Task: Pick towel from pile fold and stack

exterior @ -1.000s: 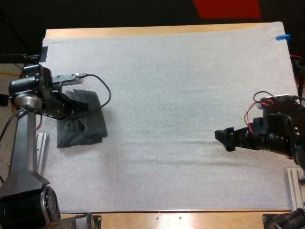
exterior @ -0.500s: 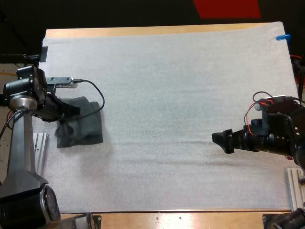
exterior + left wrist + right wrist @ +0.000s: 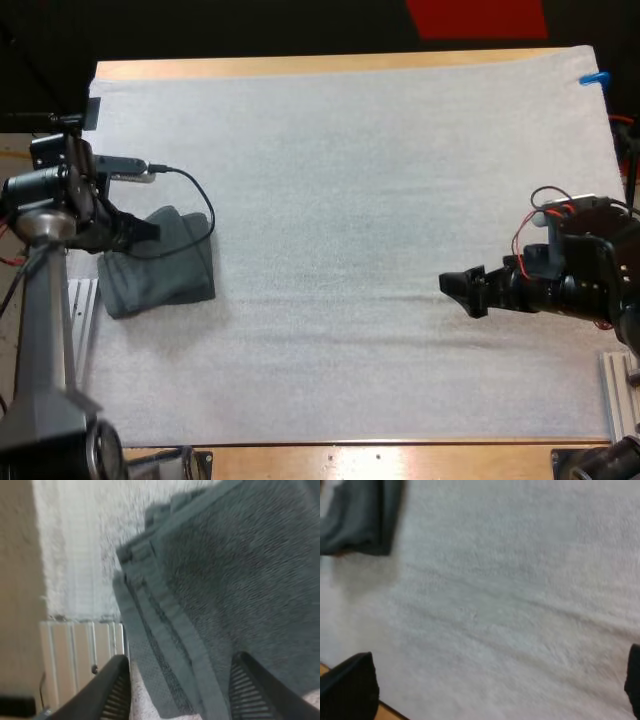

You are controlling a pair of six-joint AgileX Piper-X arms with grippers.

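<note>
Left arm upright at 9 o'clock edge of white mat (image 3: 350, 180), wrist bent toward 3. Left pincer (image 3: 182, 690) released, fingers apart above hem of folded dark grey-green towel (image 3: 165, 268), which lies at mat's 9 o'clock. Right arm low at 4 o'clock; right pincer (image 3: 462, 290) points toward 9, spread wide over mat, holding nothing.

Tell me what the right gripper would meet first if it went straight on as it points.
The way looks free down to the white mat, which it would meet first.

Dark grey-green towel (image 3: 168, 270), white mat (image 3: 350, 200)
</note>
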